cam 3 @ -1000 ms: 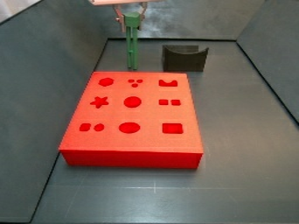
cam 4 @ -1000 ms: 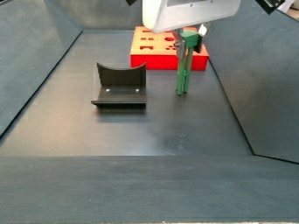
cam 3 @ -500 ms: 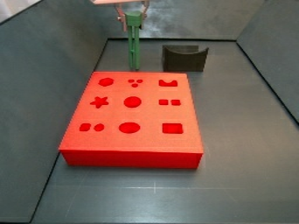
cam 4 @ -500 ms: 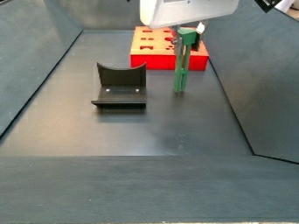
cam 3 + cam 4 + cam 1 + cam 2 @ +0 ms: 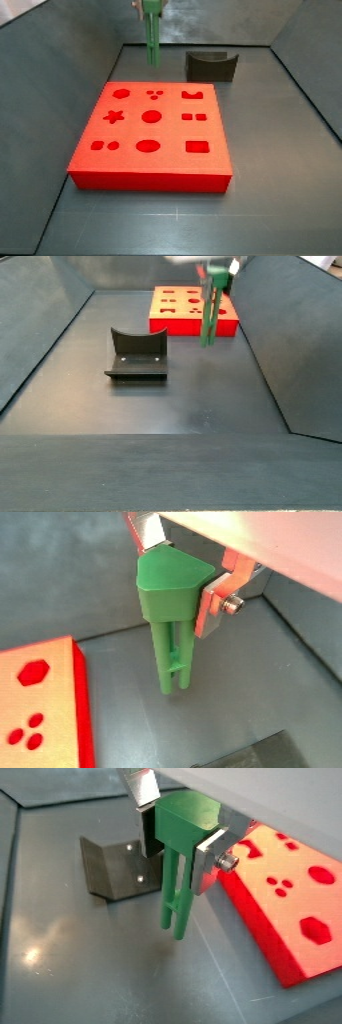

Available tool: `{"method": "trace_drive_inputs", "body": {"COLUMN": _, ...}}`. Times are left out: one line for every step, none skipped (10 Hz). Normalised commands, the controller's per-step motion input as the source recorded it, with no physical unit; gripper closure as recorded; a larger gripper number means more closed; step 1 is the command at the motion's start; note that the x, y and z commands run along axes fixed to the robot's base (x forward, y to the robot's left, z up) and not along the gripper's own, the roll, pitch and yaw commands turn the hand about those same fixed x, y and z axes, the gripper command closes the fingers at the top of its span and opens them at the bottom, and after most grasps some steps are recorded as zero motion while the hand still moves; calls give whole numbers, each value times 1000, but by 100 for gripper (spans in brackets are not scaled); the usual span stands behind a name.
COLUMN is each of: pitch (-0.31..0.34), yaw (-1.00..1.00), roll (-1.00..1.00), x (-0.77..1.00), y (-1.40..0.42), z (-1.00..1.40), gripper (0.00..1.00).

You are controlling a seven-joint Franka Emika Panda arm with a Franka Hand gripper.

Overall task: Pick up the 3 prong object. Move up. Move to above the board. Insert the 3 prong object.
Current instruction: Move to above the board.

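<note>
Three-pronged green peg upright, clamped in claw.

Readable text, labels, brands, numbers, signs: none found in any view.

- Red board: shaped cutouts only; no lettering or numerals.
- Green three-prong peg: plain surface, unmarked.
- Gripper, jaws closed on the head of the peg, raised off the table behind the board: bare silver plates and a screw; no brand mark legible.
- Dark grey notched block: unmarked.
- Table: plain dark surface, no signs.
</note>
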Motion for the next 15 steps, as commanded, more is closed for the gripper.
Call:
{"method": "trace_drive_inputs", "body": {"pitch": 89, "yaw": 218, "roll": 140, "x": -8, "y": -588, "z": 1000, "gripper": 100}}
{"method": "trace_drive_inputs", "body": {"pitch": 91, "yaw": 204, "roll": 145, "x": -5, "y": -624, "z": 1000, "gripper": 100}}
{"method": "trace_drive_inputs", "body": {"pitch": 91, "yaw": 158, "roll": 146, "x": -4, "y": -572, "z": 1000, "gripper": 100}}
{"method": "trace_drive_inputs", "body": {"pitch": 94, "yaw": 111, "roll": 138, "x": 1, "y": -483, "z": 1000, "gripper": 100}}
{"method": "trace_drive_inputs", "body": {"pitch": 99, "yaw": 68, "roll": 121, "x": 11, "y": -406, "z": 1000, "gripper": 100}}
{"method": "trace_drive_inputs", "body": {"pitch": 98, "yaw": 51, "roll": 111, "x": 18, "y": -328, "z": 920, "gripper": 100}}
{"method": "trace_drive_inputs", "body": {"pitch": 96, "yaw": 43, "roll": 104, "x": 20, "y": -245, "z": 804, "gripper": 100}}
{"method": "trace_drive_inputs", "body": {"pitch": 93, "yaw": 33, "roll": 86, "x": 16, "y": -102, "z": 508, "gripper": 100}}
{"method": "trace_drive_inputs", "body": {"pitch": 91, "yaw": 31, "roll": 79, "x": 16, "y": -69, "z": 335, "gripper": 100}}
{"method": "trace_drive_inputs", "body": {"pitch": 106, "yaw": -1000, "roll": 56, "x": 262, "y": -1000, "z": 243, "gripper": 100}}
{"method": "trace_drive_inputs", "body": {"pitch": 113, "yaw": -1000, "roll": 54, "x": 274, "y": -1000, "z": 196, "gripper": 100}}
{"method": "trace_drive_inputs", "body": {"pitch": 147, "yaw": -1000, "roll": 44, "x": 300, "y": -1000, "z": 208, "gripper": 100}}
{"method": "trace_drive_inputs", "body": {"pitch": 183, "yaw": -1000, "roll": 32, "x": 319, "y": -1000, "z": 212, "gripper": 100}}
{"method": "trace_drive_inputs", "body": {"pitch": 222, "yaw": -1000, "roll": 33, "x": 329, "y": -1000, "z": 211, "gripper": 100}}
{"method": "trace_drive_inputs", "body": {"pitch": 259, "yaw": -904, "roll": 38, "x": 360, "y": -1000, "z": 216, "gripper": 100}}
